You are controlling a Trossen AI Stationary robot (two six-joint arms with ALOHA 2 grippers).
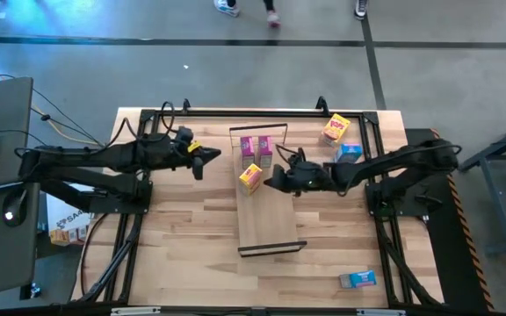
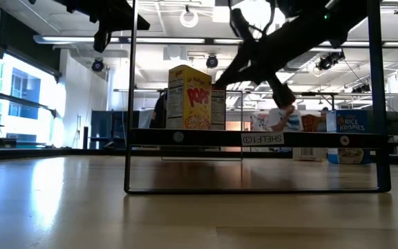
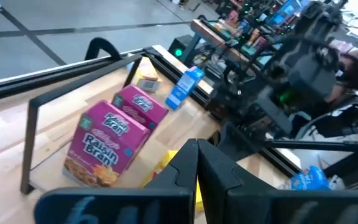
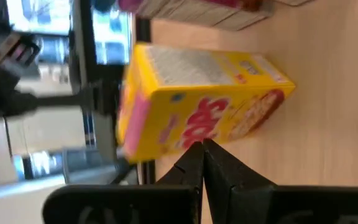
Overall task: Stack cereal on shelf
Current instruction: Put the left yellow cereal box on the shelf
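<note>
My right claw (image 1: 273, 182) pinched closed and empty, a yellow cereal box (image 1: 250, 178) standing on the shelf (image 1: 267, 224) just beyond its tips, two pink boxes (image 1: 256, 147) farther along — my left claw (image 1: 209, 156) closed too, hovering off the shelf's other side, over the tabletop (image 1: 183, 237).

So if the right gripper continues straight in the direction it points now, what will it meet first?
Most likely the yellow cereal box standing on the shelf. The right gripper points at it from close by, with its fingers shut. The exact gap is hard to judge.
</note>
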